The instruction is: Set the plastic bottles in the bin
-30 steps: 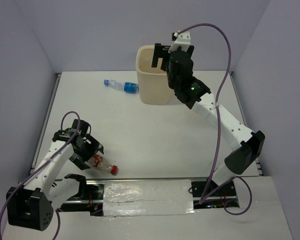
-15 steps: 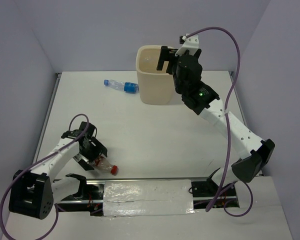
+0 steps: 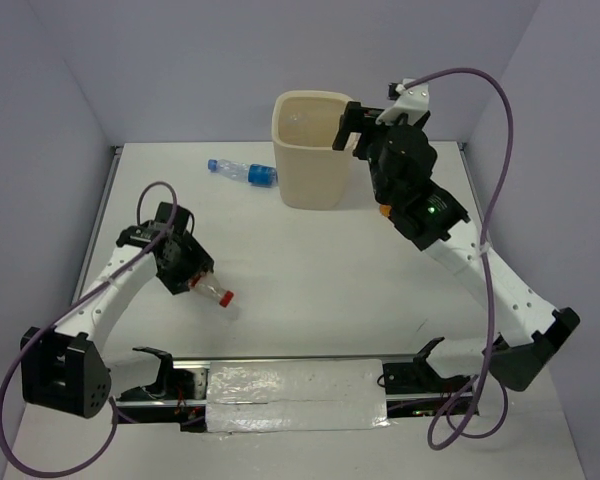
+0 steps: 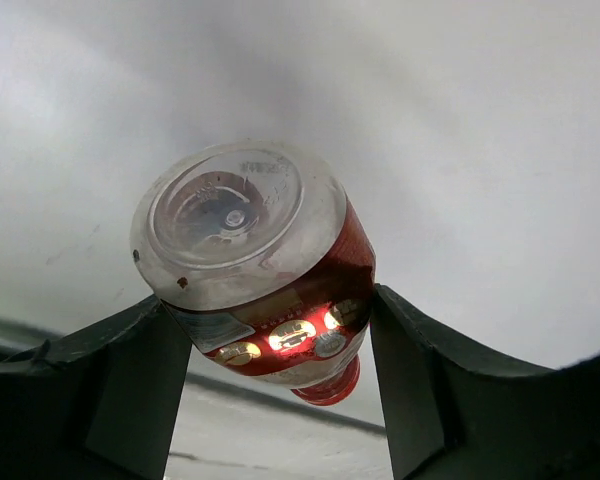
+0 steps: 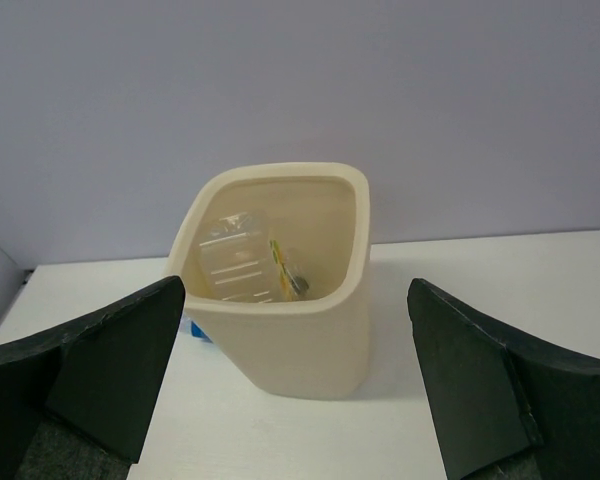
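1. Your left gripper [image 3: 187,272] is clamped on the small clear plastic bottle with the red cap and red label [image 3: 212,292], over the near-left part of the white desk [image 3: 330,280].
2. In the left wrist view, the left gripper [image 4: 275,345] has a dark finger pressed against each side of the red-labelled body. The red-capped bottle [image 4: 250,250] turns its clear round base to the camera and points its cap away, toward the desk.
3. From above, the cap end sticks out to the right of the fingers and angles down. You cannot tell from these views whether the cap touches the desk.
4. Your right gripper [image 3: 348,122] hangs high at the far side of the desk, just beside the right rim of the tall cream-coloured plastic bin [image 3: 305,175].
5. In the right wrist view, the right gripper [image 5: 295,385] has its two fingers spread wide apart with nothing between them. The cream bin [image 5: 310,345] stands upright beyond them.
6. Inside the bin, a clear ribbed plastic bottle with a yellow-and-green label [image 5: 238,258] leans against the left inner wall.
7. A clear plastic bottle with a blue cap and blue label [image 3: 242,171] lies on its side on the desk. It is just left of the bin, with the cap pointing away from it and the other end close to the bin's wall.
8. The red-capped bottle is well apart from the bin, on the opposite side of the desk.
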